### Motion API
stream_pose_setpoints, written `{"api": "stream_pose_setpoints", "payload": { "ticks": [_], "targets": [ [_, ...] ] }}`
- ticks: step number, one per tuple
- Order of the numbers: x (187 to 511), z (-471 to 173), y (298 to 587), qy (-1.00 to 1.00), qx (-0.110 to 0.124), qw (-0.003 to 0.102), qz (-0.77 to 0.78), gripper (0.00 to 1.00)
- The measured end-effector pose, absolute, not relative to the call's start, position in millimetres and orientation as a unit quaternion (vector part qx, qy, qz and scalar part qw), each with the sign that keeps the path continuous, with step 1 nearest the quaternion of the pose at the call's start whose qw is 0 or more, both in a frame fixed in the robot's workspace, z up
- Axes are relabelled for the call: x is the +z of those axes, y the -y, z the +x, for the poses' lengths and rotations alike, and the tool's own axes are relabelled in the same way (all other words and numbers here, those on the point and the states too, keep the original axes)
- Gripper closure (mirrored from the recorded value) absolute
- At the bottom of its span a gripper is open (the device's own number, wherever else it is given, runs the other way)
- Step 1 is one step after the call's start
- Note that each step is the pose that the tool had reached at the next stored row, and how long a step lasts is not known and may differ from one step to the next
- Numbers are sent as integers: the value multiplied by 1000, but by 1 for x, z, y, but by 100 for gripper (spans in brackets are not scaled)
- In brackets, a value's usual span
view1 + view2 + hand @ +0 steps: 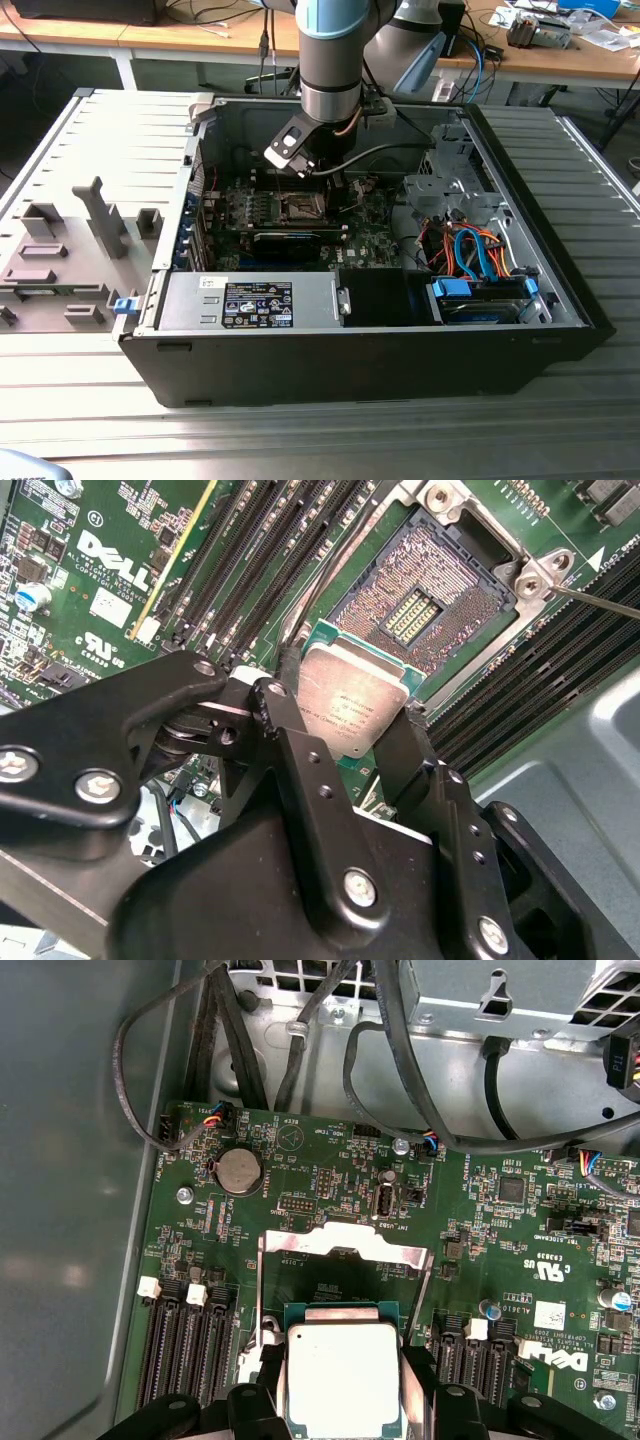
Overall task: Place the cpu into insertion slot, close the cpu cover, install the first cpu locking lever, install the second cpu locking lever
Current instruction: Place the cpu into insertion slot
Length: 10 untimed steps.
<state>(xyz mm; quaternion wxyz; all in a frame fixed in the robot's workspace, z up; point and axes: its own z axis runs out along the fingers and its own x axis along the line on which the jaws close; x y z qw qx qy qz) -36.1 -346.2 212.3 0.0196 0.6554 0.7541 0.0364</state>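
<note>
Inside an open black steel computer case, above a green circuit board, the black angular pincer clamps a flat, square, matte silvery-beige cpu by opposite edges. The cpu sits just beside the square insertion slot, whose glinting pins are exposed. The thin silvery cpu cover, a windowed frame, is raised.

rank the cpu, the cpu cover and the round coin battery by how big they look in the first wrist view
1. cpu cover: widest of the three.
2. cpu: narrower than the cover, but nearer the camera, so how far apart these two really are is unsure.
3. coin battery: clearly smallest.
</note>
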Motion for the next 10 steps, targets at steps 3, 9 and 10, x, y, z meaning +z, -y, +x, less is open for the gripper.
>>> {"api": "stream_pose_setpoints", "payload": {
  "ticks": [3, 9, 10],
  "targets": [
    [212, -36, 346, -754, 36, 20, 655, 46],
    [212, -36, 346, -754, 36, 20, 655, 46],
    [212, -36, 346, -754, 36, 20, 655, 46]
  ]
}}
